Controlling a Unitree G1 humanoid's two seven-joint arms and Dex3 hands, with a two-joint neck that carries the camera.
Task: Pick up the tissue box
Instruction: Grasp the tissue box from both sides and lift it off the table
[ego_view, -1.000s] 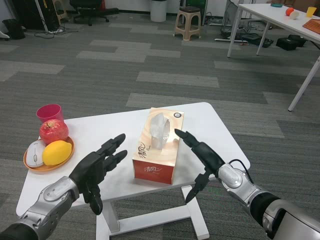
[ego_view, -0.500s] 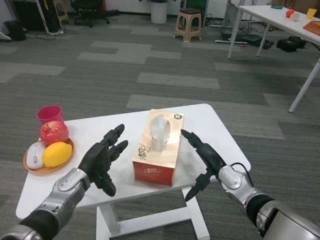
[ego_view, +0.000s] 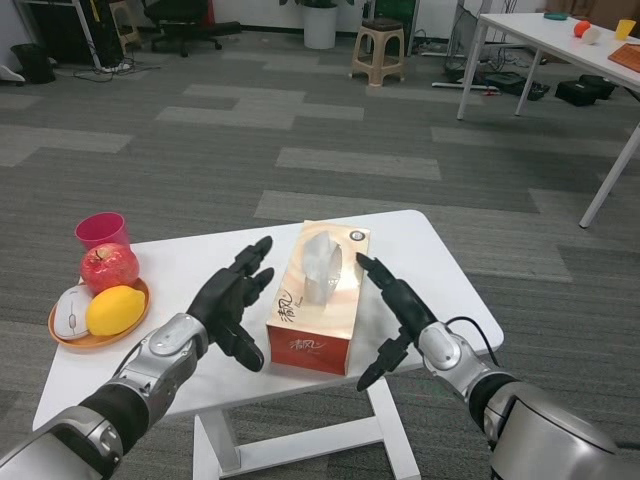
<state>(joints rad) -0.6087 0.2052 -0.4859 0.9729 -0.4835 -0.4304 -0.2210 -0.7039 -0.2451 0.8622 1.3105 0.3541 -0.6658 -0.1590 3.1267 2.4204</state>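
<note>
An orange tissue box (ego_view: 318, 297) with a white tissue poking from its top lies lengthwise in the middle of the white table (ego_view: 420, 245). My left hand (ego_view: 233, 300) hovers just left of the box, fingers spread, a small gap between them and the box's side. My right hand (ego_view: 392, 305) is on the box's right side, fingers extended and close to its edge; I cannot tell whether they touch it. Neither hand holds anything.
At the table's left end an orange plate (ego_view: 62, 335) carries a red apple (ego_view: 109, 266), a lemon (ego_view: 114, 309) and a white mouse-like object (ego_view: 70, 309). A pink cup (ego_view: 100, 229) stands behind it. Another white table (ego_view: 545, 35) and a stool (ego_view: 378, 45) are far off.
Both hands have closed in on the tissue box from either side, the left one moving forward and right the most. The camera view has shifted slightly.
</note>
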